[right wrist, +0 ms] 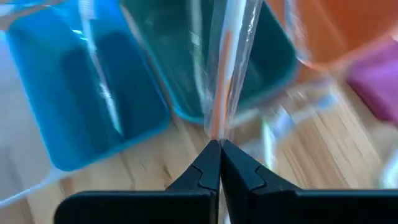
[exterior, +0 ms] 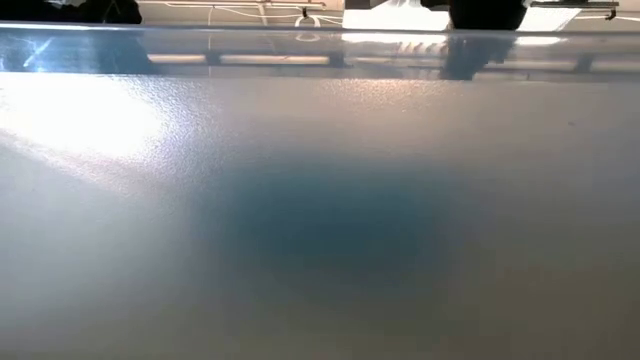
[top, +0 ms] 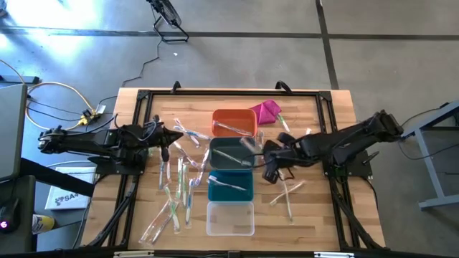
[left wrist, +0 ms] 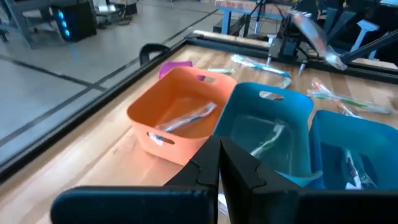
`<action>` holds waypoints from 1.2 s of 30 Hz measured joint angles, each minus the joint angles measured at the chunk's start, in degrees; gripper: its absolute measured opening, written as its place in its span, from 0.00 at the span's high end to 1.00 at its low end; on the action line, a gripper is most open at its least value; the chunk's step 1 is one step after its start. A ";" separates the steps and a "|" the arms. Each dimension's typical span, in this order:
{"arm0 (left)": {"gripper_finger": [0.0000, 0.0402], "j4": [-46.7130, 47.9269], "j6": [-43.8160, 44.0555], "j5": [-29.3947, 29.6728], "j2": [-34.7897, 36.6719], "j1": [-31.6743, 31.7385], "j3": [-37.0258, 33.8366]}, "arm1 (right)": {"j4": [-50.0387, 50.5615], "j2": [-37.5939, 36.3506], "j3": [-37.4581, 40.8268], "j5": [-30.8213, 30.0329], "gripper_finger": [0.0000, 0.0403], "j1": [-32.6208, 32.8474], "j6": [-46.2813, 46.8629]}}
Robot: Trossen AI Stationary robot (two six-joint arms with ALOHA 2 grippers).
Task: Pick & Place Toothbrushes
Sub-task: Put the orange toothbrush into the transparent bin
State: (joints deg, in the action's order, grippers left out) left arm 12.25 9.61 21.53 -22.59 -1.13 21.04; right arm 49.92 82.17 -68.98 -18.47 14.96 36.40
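Right hand (right wrist: 219,144) is clamped on one wrapped toothbrush (right wrist: 229,68), hanging beside the grey bin (top: 231,153). Carry it fully over the rim before releasing; wrapper is slippery. Left hand (left wrist: 219,144) is pinched together, empty, near loose toothbrushes (top: 179,188) on the surface (top: 315,215).

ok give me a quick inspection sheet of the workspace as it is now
surface: wooden table, dark frame rails.
job's things: wrapped toothbrushes scattered on the left, a few on the right; one each in the orange bin, grey bin and teal bin; clear bin looks empty.
clutter: magenta cloth beside the orange bin.
grippers: left gripper shut, empty; right gripper shut on a wrapped toothbrush by the bins.
cables: yellow and black leads off the table's left.
surroundings: grey floor; low view shows nothing clear.
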 joint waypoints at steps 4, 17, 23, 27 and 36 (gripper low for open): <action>0.99 -0.90 2.21 -0.36 -1.82 0.00 0.00 | -10.16 0.00 4.37 3.41 0.99 -3.17 -9.37; 0.99 -15.23 1.18 -4.57 -13.07 0.00 0.02 | -39.97 -5.23 19.98 16.03 0.99 -12.25 -26.40; 0.99 -24.67 -3.52 -9.17 -19.99 0.00 0.01 | -53.01 -7.12 27.63 21.54 0.99 -17.32 -30.47; 0.99 -28.77 -3.36 -9.17 -23.17 0.04 0.03 | -61.70 -7.17 29.90 25.96 0.99 -19.74 -32.36; 0.99 -36.66 -3.33 -9.15 -26.41 0.00 0.07 | -70.07 -6.80 30.26 27.72 0.99 -21.16 -37.30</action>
State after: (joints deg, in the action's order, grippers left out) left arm -24.41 6.27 12.38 -48.99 -1.13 21.10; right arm -20.15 75.37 -38.72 9.25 -6.20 -0.90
